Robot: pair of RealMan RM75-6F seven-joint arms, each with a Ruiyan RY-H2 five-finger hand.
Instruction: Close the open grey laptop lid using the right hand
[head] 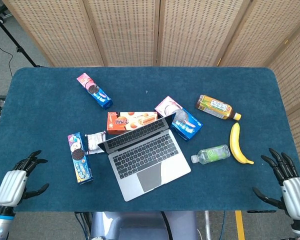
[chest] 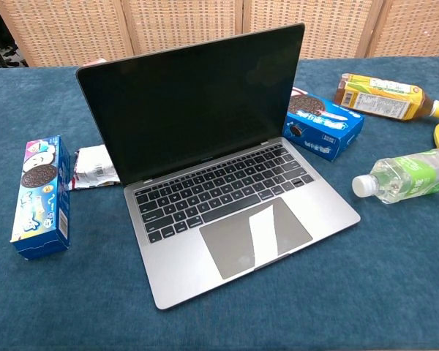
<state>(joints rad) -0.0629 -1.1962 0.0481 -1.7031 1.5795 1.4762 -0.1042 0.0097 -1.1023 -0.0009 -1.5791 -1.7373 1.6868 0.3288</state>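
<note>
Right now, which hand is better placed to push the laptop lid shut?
Left. The left hand is open at the near table edge, and the lid is closer to it. A bottle and banana lie between the lid and the right hand.

The grey laptop point(chest: 219, 183) stands open at frame centre; a cookie box point(chest: 40, 196) lies left; a clear bottle point(chest: 406, 175) lies right.

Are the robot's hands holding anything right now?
No. The left hand and right hand are both empty with fingers spread, far from the laptop.
</note>
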